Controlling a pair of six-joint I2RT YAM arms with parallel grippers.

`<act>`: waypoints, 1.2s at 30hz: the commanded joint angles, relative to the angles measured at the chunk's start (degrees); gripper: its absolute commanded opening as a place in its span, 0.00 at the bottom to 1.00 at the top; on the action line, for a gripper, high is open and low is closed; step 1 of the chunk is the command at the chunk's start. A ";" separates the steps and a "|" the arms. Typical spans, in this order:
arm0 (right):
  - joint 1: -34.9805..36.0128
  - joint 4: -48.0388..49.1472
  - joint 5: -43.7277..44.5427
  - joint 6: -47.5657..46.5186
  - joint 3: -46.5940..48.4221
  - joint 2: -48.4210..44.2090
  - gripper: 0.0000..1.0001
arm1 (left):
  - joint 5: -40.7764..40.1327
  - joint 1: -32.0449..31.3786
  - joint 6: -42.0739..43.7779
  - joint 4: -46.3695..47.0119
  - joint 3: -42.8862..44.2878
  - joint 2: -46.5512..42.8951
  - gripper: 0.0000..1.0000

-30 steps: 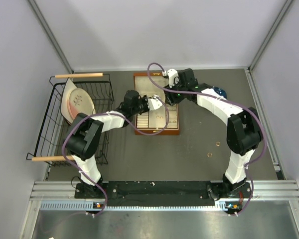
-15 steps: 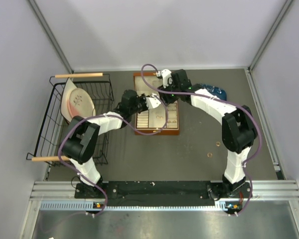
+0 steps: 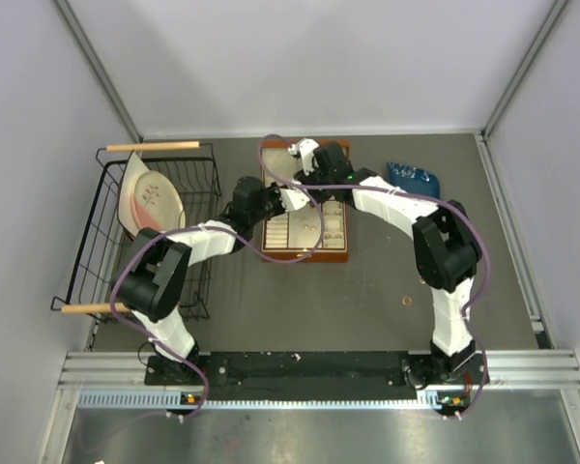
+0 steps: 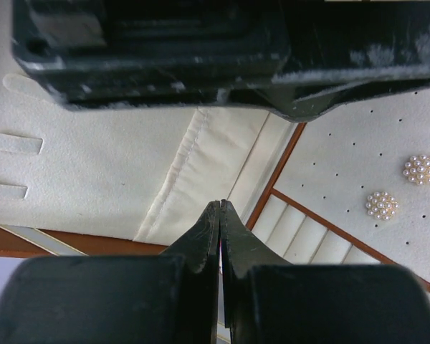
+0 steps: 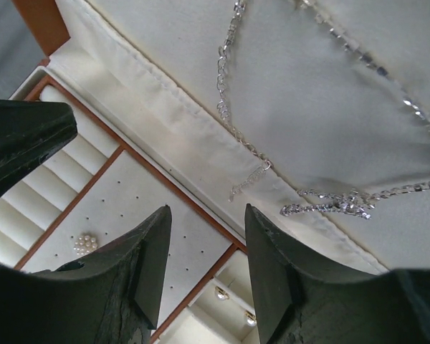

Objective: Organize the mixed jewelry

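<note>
A thin silvery chain necklace with a small sparkly pendant lies against the cream lining of the open wooden box's lid. My right gripper hangs open just in front of it, over the box's tray, with nothing between its fingers. My left gripper is shut and empty, low over the tray's left side beside the ring-roll slots. From above, both grippers meet over the box. Two tiny gold rings lie on the table right of the box.
Pearl cluster earrings and pearl studs sit in the tray. A black wire basket holding a pale plate stands at the left. A blue object lies at the back right. Grey walls close in three sides.
My right arm has swung left across the back of the box, uncovering the blue object. My left gripper has stayed shut over the tray, shifting slightly.
</note>
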 commanded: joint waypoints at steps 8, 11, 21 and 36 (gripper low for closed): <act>3.46 6.65 12.44 -1.22 2.01 1.76 0.45 | -1.21 -0.07 -1.31 4.98 -1.66 -3.27 0.03; 4.25 6.91 15.51 -1.22 2.71 2.90 0.44 | -1.29 0.02 -1.30 5.15 -1.84 -3.35 0.03; 5.75 8.67 22.91 -1.30 3.50 5.01 0.35 | -1.64 0.11 -1.57 5.24 -1.93 -3.36 0.02; 7.16 10.08 28.71 -2.71 2.45 2.83 0.00 | -1.82 0.28 -1.48 7.17 -1.66 -1.95 0.02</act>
